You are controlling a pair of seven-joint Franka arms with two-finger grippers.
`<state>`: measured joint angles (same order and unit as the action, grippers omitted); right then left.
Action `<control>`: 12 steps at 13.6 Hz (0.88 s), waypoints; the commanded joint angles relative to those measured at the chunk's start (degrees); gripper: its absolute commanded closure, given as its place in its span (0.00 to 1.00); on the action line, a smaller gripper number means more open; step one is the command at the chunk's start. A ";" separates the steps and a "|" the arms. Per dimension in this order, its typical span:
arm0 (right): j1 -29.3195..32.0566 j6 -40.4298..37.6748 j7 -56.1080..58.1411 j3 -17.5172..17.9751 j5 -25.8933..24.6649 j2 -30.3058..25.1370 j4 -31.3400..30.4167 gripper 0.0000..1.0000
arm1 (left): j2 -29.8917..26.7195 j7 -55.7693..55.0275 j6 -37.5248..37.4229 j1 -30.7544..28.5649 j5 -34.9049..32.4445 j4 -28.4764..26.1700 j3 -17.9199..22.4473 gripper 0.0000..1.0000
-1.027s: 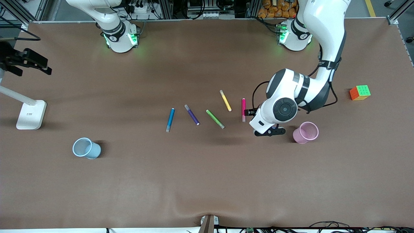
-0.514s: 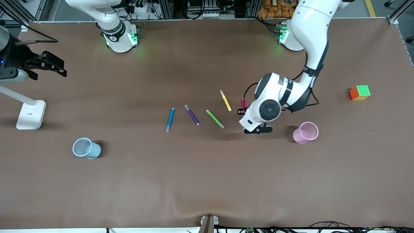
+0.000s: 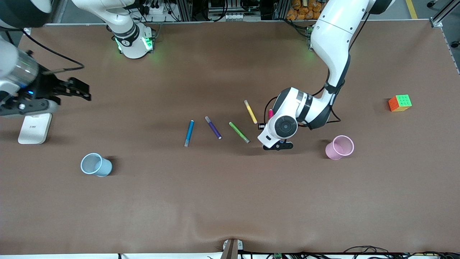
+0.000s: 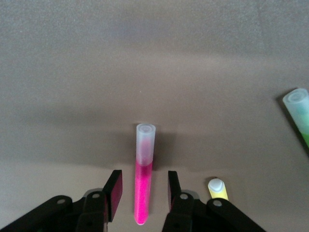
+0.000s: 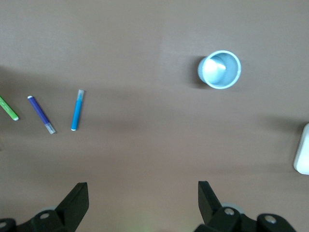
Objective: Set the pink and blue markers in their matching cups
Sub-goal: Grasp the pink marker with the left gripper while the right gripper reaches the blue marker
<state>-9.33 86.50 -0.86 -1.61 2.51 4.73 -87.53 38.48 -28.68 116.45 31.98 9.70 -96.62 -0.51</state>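
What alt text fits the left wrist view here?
The left gripper straddles the pink marker lying on the brown table, fingers either side with gaps. A yellow marker tip and a green marker end show at the edge.

Light falls evenly from overhead, soft and fairly bright, so the brown surface shows no glare. Shadows are faint and smudgy: a dim patch beside the blue cup, another by the pink cup, a broad one under the left arm. Green lamps glow on both bases. The left wrist view is dimmer and soft, the pink marker slightly blurred and glowing.
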 commanded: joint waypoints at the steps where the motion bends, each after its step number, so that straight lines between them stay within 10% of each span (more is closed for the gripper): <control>1: -3.23 2.26 -4.40 -0.32 0.66 2.81 0.17 0.00 | 0.98 0.29 0.01 0.45 -2.23 1.26 0.34 0.58; 12: -14.75 23.25 -16.18 -0.32 0.75 23.02 0.08 0.00 | 2.13 1.17 2.38 0.54 -2.32 1.08 0.34 0.65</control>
<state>-22.20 107.33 -14.43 -1.41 2.63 24.63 -88.46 40.09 -28.06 118.65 32.06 8.25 -96.34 -0.47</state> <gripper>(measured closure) 0.000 0.595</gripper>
